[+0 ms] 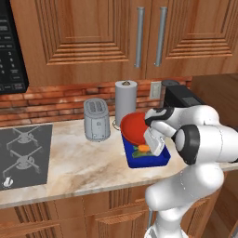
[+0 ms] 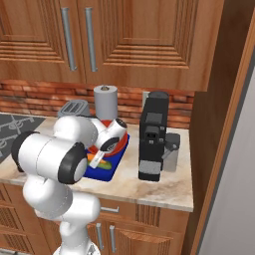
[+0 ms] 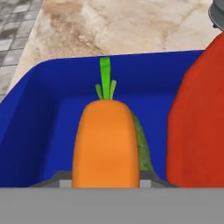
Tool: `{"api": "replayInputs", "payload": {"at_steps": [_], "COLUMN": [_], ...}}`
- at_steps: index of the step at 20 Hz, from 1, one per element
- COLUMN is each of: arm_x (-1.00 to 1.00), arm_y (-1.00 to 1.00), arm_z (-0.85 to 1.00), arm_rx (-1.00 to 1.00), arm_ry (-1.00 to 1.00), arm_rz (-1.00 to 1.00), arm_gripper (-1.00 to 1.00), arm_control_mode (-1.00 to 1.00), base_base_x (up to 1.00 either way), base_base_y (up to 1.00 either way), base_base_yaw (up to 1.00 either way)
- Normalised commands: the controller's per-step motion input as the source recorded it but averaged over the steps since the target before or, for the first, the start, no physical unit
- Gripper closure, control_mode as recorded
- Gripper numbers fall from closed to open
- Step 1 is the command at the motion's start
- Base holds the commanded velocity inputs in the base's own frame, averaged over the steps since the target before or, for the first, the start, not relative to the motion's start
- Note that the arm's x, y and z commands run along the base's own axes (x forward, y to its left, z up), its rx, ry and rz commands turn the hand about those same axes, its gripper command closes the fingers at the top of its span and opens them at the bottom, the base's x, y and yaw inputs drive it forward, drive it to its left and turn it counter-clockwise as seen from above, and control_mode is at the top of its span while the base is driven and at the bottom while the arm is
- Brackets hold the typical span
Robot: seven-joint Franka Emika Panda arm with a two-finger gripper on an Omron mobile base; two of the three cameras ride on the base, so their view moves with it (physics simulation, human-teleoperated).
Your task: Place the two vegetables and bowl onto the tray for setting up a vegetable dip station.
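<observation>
The blue tray (image 1: 149, 161) (image 2: 108, 170) (image 3: 39, 122) lies on the counter in front of the paper towel roll. The red bowl (image 1: 134, 126) (image 2: 119, 143) (image 3: 197, 122) rests on its far part, tilted. My gripper (image 1: 147, 145) (image 2: 99, 158) (image 3: 105, 179) reaches down into the tray's near part, shut on the orange carrot (image 1: 143, 148) (image 3: 106, 140), whose green top points away from the hand. The dark green vegetable (image 3: 141, 140) lies in the tray right beside the carrot, mostly hidden behind it.
A silver toaster (image 1: 96, 120) stands left of the tray, and a paper towel roll (image 1: 125, 100) behind it. A black coffee machine (image 2: 152, 139) stands to the tray's right. The grey stovetop (image 1: 23, 155) lies at the far left.
</observation>
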Motion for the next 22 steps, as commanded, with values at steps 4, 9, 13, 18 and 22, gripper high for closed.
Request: {"api": "replayInputs", "payload": {"at_steps": [4,9,13,18,22], "arm_x": [-0.12,-0.20,-0.17,-0.10,0.00], "arm_y": [0.07,0.08,0.12,0.11,0.00], "arm_z": [-0.06,-0.01,0.00,0.00,0.03], "arm_rx": [0.06,0.04,0.01,0.01,0.00], "arm_ry": [0.00,0.00,0.00,0.00,0.01], "arm_rz": [0.00,0.00,0.00,-0.01,-0.02], "arm_gripper": [-1.00,-1.00,-1.00,-1.00,-1.00], "arm_control_mode": [-1.00,-1.00,-1.00,-1.00,-1.00], "base_base_x": [0.00,0.00,0.00,0.00,0.00], "base_base_y": [0.00,0.00,0.00,0.00,0.00], "base_base_yaw": [0.00,0.00,0.00,0.00,0.00]}}
